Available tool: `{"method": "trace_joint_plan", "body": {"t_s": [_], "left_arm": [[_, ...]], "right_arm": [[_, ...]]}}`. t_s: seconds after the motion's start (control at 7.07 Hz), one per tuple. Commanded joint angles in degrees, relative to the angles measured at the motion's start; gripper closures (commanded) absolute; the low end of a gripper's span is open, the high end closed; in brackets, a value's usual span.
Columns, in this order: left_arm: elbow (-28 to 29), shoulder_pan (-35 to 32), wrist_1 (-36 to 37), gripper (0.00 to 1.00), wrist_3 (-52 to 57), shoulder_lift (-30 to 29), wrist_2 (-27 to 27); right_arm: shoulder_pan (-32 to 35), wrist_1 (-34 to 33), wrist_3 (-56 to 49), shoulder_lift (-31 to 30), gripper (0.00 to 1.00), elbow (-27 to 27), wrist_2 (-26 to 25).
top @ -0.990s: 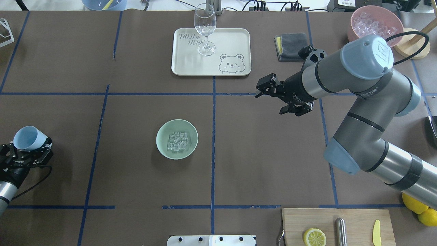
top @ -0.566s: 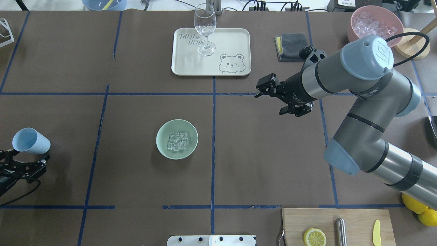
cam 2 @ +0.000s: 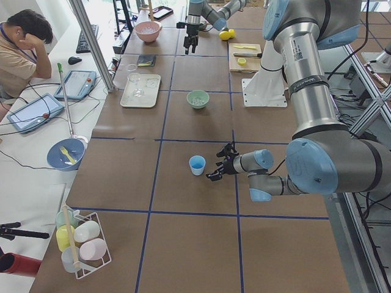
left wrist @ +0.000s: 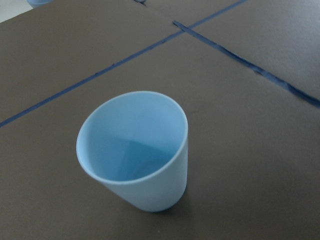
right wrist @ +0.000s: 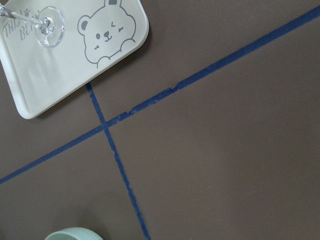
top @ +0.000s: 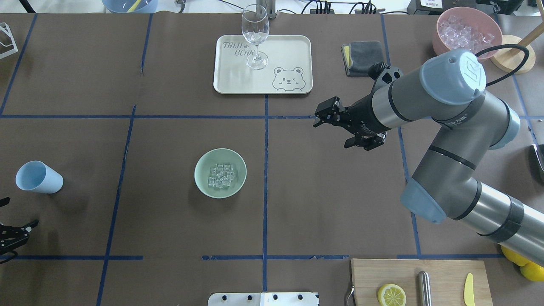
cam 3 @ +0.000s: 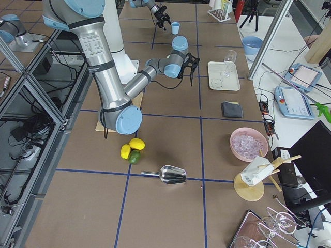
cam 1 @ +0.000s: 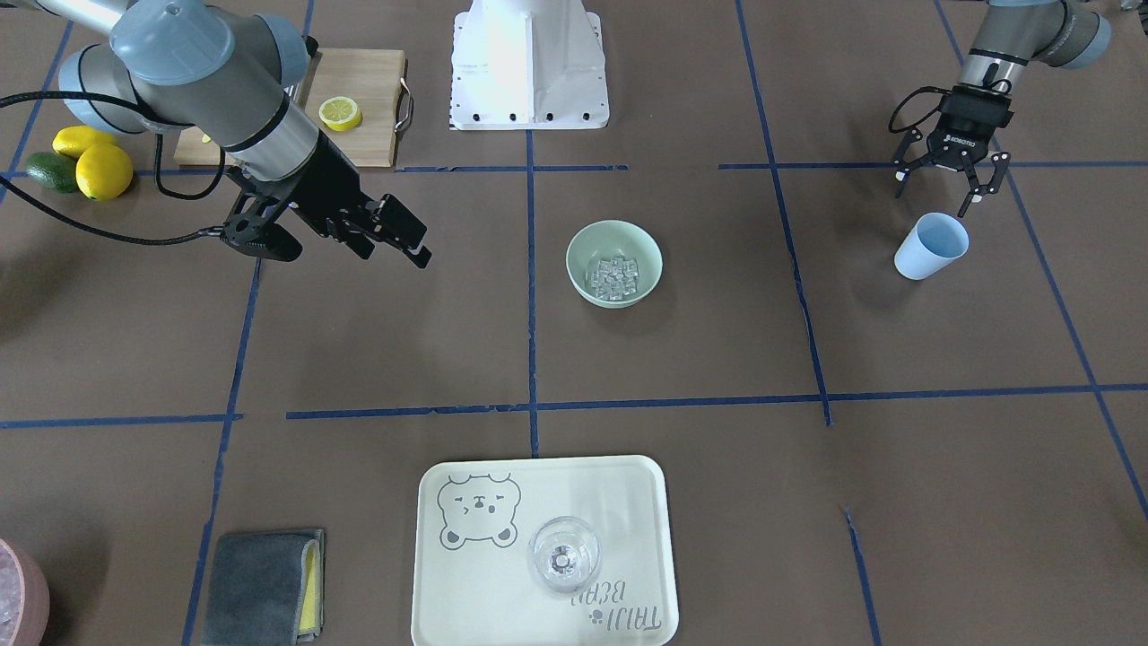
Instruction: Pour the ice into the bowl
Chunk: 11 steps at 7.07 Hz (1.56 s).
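Observation:
The pale mint-green bowl [top: 202,183] [cam 1: 583,242] stands left of the table's middle with a small heap of clear ice cubes [top: 221,175] [cam 1: 614,274] inside it. Its rim shows at the bottom of the right wrist view [right wrist: 70,234]. A light blue cup [top: 38,177] [cam 1: 931,246] [left wrist: 135,150] stands upright and empty at the table's left side. My left gripper [cam 1: 934,199] [top: 18,212] is open and empty, a little back from the cup. My right gripper [top: 332,132] [cam 1: 354,256] is open and empty, hovering right of the centre line.
A cream bear tray [top: 289,46] [right wrist: 45,80] holds a wine glass [top: 255,34] at the far middle. A grey cloth [top: 363,57] and a pink container [top: 444,17] of ice are far right. A cutting board [top: 442,272] with a lemon slice [top: 391,294] lies at the near right.
My left gripper has let go of the blue cup and drawn back towards the robot; the cup stands alone. My right gripper has barely moved.

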Motion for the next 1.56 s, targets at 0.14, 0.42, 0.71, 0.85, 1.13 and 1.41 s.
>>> {"method": "trace_joint_plan", "body": {"t_s": [0.14,0.42,0.71,0.85,1.13,1.41], "left_arm": [[0.76,-7.33,0.05,0.0,10.1,2.97,-16.21],[1.29,-22.52,0.49,0.0,19.12,0.79,-27.4],[1.21,-23.21,3.22,0.0,19.26,-1.59,-27.79],[1.21,-23.3,3.22,0.0,19.0,-1.86,-27.79],[1.21,-23.21,3.13,0.0,18.91,-2.04,-27.61],[1.29,-23.3,3.13,0.0,18.82,-2.39,-27.44]], "right_arm": [[-6.76,-0.33,1.27,0.94,0.0,1.46,-2.96],[-13.63,-0.95,4.62,2.97,0.0,1.29,-9.92],[-17.77,-7.22,4.27,9.69,0.0,-3.17,-15.78],[-18.56,-9.1,4.01,14.44,0.0,-8.24,-17.3],[-19.18,-9.04,2.79,21.4,0.0,-18.62,-20.02],[-19.54,-8.95,-1.0,21.61,0.18,-20.15,-20.48]]}}
